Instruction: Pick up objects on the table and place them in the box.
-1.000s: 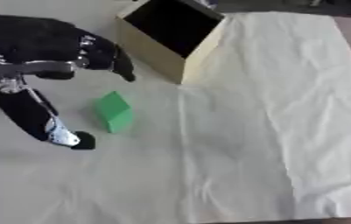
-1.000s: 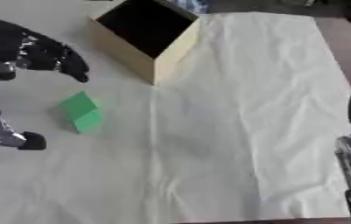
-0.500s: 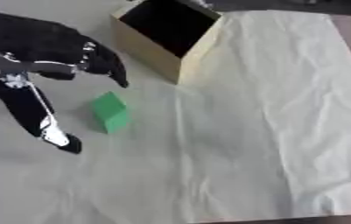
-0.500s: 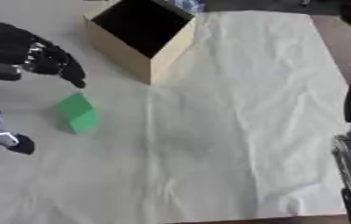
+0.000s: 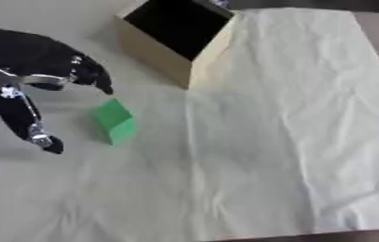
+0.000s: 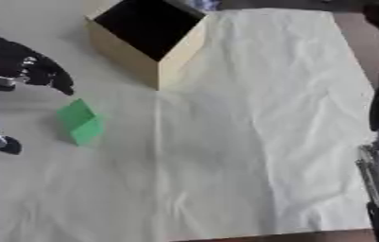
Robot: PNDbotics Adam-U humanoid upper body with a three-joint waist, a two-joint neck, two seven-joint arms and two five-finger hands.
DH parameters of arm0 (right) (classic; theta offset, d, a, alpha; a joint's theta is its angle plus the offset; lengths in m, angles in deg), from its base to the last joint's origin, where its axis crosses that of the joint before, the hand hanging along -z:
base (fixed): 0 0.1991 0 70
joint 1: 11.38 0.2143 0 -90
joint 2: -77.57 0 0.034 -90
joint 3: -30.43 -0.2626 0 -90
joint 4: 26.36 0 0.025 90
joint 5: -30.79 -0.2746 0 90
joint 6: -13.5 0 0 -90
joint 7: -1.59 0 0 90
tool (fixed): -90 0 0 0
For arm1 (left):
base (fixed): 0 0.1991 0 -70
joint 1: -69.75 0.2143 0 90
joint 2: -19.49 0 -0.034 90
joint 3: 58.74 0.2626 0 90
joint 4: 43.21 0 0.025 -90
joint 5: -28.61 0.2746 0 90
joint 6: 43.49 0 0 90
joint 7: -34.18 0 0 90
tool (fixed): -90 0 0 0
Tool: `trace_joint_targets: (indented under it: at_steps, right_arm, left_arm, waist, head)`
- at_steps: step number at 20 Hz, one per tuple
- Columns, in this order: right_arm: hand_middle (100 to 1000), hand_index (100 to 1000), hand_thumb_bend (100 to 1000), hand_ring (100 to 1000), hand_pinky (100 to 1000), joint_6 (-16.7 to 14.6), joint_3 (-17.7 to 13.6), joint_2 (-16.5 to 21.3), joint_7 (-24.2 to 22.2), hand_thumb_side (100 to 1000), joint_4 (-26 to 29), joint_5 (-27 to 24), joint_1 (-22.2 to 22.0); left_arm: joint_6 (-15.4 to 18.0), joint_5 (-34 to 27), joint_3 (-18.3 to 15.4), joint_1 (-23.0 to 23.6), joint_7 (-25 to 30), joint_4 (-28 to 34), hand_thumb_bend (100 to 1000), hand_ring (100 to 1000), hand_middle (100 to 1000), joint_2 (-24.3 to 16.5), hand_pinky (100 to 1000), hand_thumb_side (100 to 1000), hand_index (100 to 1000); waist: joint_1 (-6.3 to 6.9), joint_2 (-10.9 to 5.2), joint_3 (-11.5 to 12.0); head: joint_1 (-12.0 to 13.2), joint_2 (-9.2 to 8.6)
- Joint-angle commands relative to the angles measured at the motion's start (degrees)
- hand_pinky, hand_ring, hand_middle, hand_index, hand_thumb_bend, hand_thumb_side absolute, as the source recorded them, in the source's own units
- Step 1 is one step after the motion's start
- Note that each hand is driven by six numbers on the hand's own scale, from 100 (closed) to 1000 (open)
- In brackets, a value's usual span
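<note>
Even, fairly bright light washes the pale cloth, no glare anywhere. Both views run soft, and the left hand at nine o'clock smears with blur. A faint shadow sits beside the green block. The box interior reads pure black.

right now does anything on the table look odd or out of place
Nothing is spilled or broken. The box sits turned cornerwise, the cloth is creased, and the green block stands apart from the left hand, untouched.
</note>
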Motion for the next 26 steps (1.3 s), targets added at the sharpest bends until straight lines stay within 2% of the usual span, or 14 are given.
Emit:
trace_joint_targets:
  at_steps: [1,13,26]
  right_arm:
    - [600,822,100,716,794,0.2,-0.3,0.9,0.0,863,1.0,-0.2,0.3]
    - [597,822,100,713,794,0.4,-0.3,0.5,0.0,866,1.0,-0.4,0.5]
    - [597,823,100,714,796,0.2,-0.6,-0.2,0.7,865,1.0,-0.6,0.9]
  left_arm:
    - [4.1,-0.4,-0.3,-1.6,3.4,-0.6,671,913,867,-0.3,845,333,920]
    - [5.2,-0.5,0.5,-6.2,2.8,-3.2,657,909,868,4.1,842,346,919]
    - [7.7,2.2,2.4,-7.6,4.4,-11.8,607,888,841,8.6,815,338,896]
  waist:
    - [0.41,-0.9,-0.1]
    - [0.56,-0.18,-0.5]
    - [0.13,0.4,-1.5]
  head:
    - [0.0,0.1]
    - [1.4,0.19]
    - [2.0,0.08]
